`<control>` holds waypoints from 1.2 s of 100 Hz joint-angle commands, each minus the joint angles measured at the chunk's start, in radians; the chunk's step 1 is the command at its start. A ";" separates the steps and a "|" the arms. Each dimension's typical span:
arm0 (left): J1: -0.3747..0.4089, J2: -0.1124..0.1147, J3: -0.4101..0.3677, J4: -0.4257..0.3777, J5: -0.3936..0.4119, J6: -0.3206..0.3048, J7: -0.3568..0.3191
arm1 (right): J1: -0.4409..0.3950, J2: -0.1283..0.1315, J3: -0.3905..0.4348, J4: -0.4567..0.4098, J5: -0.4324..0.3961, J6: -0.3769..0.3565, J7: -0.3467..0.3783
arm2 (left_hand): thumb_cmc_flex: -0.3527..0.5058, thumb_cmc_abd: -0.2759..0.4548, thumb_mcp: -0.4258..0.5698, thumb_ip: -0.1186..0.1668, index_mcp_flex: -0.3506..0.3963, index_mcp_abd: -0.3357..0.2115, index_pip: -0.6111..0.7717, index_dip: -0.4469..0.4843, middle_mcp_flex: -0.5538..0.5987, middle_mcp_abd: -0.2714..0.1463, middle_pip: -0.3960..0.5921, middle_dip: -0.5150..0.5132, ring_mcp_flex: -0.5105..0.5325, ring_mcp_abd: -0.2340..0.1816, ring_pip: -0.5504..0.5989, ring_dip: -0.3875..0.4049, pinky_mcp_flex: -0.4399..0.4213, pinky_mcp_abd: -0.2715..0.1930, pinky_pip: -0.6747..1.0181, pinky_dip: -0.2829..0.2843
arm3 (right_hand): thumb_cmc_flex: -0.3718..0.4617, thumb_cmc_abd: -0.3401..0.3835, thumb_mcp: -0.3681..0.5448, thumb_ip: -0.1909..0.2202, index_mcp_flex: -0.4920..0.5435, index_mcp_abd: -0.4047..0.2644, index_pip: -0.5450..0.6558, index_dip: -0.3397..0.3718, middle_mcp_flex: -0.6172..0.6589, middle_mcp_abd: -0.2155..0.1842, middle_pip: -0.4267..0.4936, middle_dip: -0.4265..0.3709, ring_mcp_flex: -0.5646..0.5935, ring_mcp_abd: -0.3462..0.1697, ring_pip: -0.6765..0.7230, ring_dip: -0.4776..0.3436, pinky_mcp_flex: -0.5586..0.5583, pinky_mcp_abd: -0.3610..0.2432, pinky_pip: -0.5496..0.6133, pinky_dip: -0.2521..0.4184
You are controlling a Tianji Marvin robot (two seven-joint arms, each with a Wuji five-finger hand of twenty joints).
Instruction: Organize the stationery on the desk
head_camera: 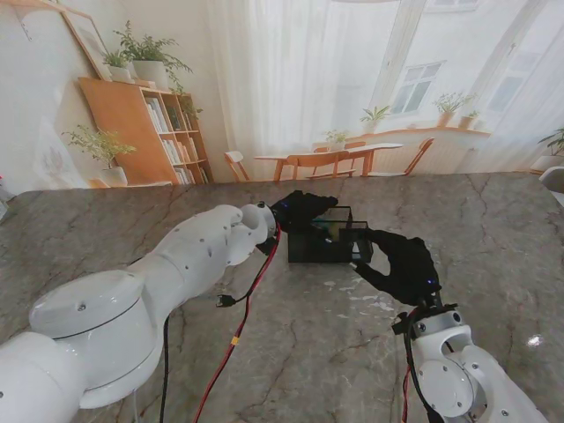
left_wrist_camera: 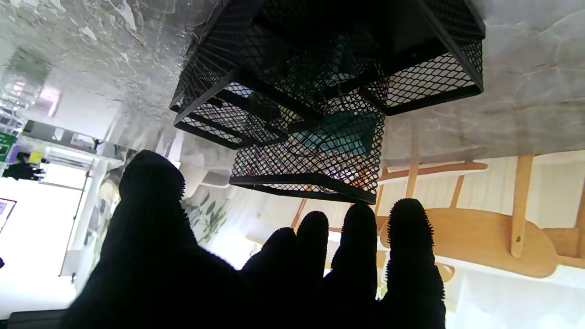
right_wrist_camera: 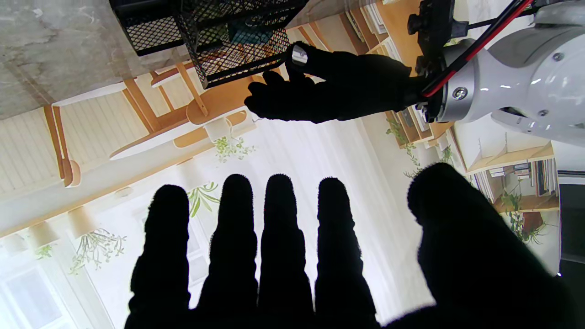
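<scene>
Both hands flank the mesh organizer (head_camera: 322, 240) on the tabletop (head_camera: 291, 344), left hand (head_camera: 301, 210) and right hand (head_camera: 401, 264) spread and holding nothing, seemingly to steady it.

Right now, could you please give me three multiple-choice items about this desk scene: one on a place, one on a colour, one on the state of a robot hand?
1. Where does the mesh organizer stand?
A. between the two robot hands
B. at the table's far left corner
C. on the bookshelf

2. What colour is the mesh organizer?
A. white
B. black
C. orange

3. How is the right robot hand?
A. closed on a pen
B. fingers spread, holding nothing
C. out of view

Answers: 1 A, the stand view shows the left robot hand on its left and the right one on its right; 2 B, its wire mesh is black in every view; 3 B, the right wrist view shows straight, separated fingers with nothing in them.
</scene>
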 commanded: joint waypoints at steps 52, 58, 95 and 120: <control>0.005 -0.014 0.015 0.003 -0.009 0.021 -0.055 | 0.007 0.002 -0.007 0.004 0.006 0.006 0.025 | 0.182 -0.033 0.009 0.075 0.067 -0.086 0.082 0.062 -0.003 -0.013 0.007 -0.004 0.012 0.020 0.059 0.024 0.019 -0.031 0.102 -0.004 | -0.013 0.032 -0.022 0.030 0.009 -0.003 0.012 0.021 0.016 0.002 0.005 0.016 0.017 0.001 -0.010 0.015 -0.003 0.015 0.004 0.023; 0.005 -0.013 0.015 0.003 -0.010 0.021 -0.061 | 0.007 0.002 -0.007 0.004 0.006 0.007 0.026 | 0.205 -0.039 0.010 0.076 0.074 -0.100 0.097 0.087 0.011 -0.021 0.016 0.003 0.029 0.012 0.072 0.029 0.040 -0.040 0.118 -0.003 | -0.012 0.032 -0.022 0.030 0.010 -0.004 0.012 0.021 0.016 0.001 0.005 0.016 0.017 0.000 -0.010 0.015 -0.003 0.014 0.004 0.023; 0.010 -0.006 0.022 0.005 -0.002 0.022 -0.048 | 0.006 0.002 -0.004 0.002 0.008 0.007 0.029 | 0.335 -0.069 0.012 0.070 0.099 -0.224 0.166 0.234 0.105 -0.096 0.167 0.093 0.214 -0.072 0.229 0.132 0.273 -0.171 0.255 0.011 | -0.014 0.037 -0.023 0.030 0.016 -0.004 0.015 0.022 0.020 0.003 0.006 0.017 0.018 0.001 -0.010 0.015 -0.003 0.014 0.003 0.023; 0.017 -0.005 0.040 0.005 0.019 0.013 -0.011 | 0.007 0.002 -0.005 0.003 0.011 0.011 0.031 | 0.413 -0.099 0.017 0.069 0.069 -0.256 0.238 0.277 0.113 -0.125 0.331 0.182 0.266 -0.120 0.380 0.258 0.358 -0.267 0.363 0.056 | -0.013 0.043 -0.025 0.030 0.018 -0.003 0.015 0.022 0.020 0.003 0.005 0.017 0.018 0.002 -0.011 0.015 -0.005 0.015 0.002 0.023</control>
